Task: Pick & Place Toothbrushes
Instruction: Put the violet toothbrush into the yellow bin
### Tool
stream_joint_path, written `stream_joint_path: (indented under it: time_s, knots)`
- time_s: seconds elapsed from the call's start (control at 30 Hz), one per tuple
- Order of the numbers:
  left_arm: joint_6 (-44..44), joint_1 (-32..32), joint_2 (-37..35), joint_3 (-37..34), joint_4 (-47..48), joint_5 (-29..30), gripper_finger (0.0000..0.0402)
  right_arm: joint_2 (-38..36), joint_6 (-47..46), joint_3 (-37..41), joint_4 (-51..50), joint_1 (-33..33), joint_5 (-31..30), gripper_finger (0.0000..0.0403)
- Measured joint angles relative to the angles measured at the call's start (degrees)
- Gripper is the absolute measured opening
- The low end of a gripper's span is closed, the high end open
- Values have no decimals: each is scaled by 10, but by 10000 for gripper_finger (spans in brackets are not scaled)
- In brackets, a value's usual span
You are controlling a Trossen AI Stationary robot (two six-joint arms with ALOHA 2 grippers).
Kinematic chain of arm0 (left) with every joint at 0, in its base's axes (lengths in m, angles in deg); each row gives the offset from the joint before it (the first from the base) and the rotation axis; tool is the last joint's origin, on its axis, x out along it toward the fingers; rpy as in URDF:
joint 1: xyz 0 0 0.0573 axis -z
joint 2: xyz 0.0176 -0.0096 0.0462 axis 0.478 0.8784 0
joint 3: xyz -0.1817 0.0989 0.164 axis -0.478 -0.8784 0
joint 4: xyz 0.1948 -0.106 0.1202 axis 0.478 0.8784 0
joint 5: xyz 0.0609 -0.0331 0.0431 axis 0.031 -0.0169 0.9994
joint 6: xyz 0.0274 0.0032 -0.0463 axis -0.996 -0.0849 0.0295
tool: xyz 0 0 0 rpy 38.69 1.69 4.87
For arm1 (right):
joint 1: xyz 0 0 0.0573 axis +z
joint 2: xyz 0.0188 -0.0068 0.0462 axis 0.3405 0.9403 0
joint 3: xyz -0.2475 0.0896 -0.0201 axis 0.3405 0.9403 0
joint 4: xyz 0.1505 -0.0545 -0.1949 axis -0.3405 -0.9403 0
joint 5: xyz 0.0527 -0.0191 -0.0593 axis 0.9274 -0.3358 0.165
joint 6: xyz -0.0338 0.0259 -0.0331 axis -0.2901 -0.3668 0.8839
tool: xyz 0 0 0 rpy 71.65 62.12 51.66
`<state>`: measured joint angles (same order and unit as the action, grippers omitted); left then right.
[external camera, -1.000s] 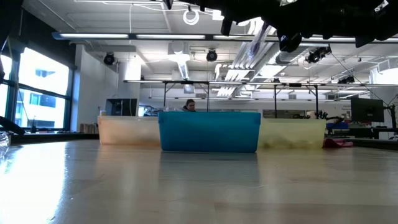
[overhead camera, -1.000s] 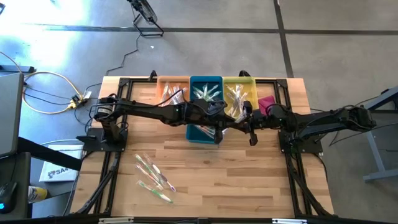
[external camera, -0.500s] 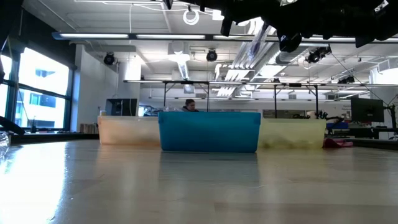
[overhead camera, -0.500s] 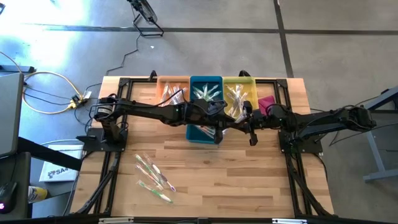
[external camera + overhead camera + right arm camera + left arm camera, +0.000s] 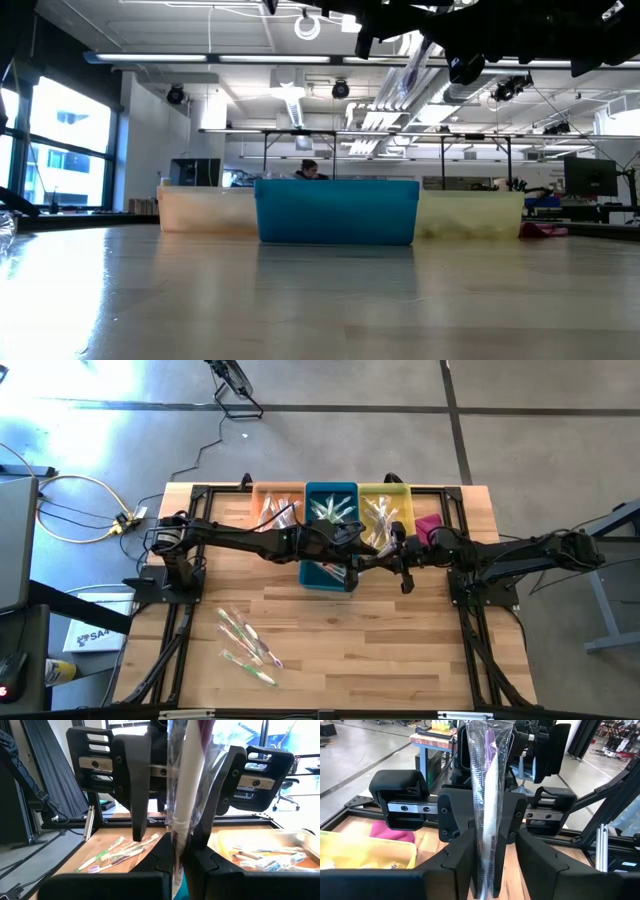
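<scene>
A toothbrush [image 5: 487, 795] with a white handle, sealed in a clear wrapper, stands roughly upright in the air above the blue bin [image 5: 328, 578]. My right gripper [image 5: 180, 847] is shut on it, reaching in from the table's right. My left gripper [image 5: 495, 855] comes from the left, facing the right one. It is open, with one finger [image 5: 134, 785] on each side of the wrapper. In the low view the wrapper [image 5: 410, 70] hangs below both grippers. More wrapped toothbrushes [image 5: 248, 645] lie on the table near the front left. My right gripper pinches the white handle [image 5: 184, 827] through the wrapper between its two fingers. The fingers come level from the table's right and lie across the toothbrush. The toothbrush stays near upright, clear of bin and table. Whether my left gripper touches the wrapper I cannot tell.
An orange bin [image 5: 278, 510], the blue bin and a yellow bin [image 5: 385, 500] stand side by side at the table's far edge, each holding wrapped toothbrushes. A pink cloth [image 5: 428, 523] lies right of the yellow bin. Black frame rails run along both sides of the table.
My left gripper has opened around the toothbrush without leaving its place. The toothbrush has stayed upright in my right gripper, which has kept still.
</scene>
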<state>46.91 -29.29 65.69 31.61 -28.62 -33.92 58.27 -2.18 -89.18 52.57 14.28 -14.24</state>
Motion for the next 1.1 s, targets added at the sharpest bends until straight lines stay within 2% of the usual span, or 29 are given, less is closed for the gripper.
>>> stream_joint_path:
  time_s: [0.3,0.5,0.73,1.0,1.1]
  knots:
    - [0,0,0,0,-1,0,143,0,0,0,0,0,0,15]
    - [-21,0,0,0,39,-2,143,1,0,0,-24,0,-1,15]
    - [-74,0,-57,-1,198,-11,143,0,0,-1,-27,0,-38,15]
    - [-107,0,-91,-2,236,-6,143,0,-1,-1,-26,0,-47,15]
    - [-109,0,-100,-2,280,8,143,0,-4,-1,-30,0,-46,15]
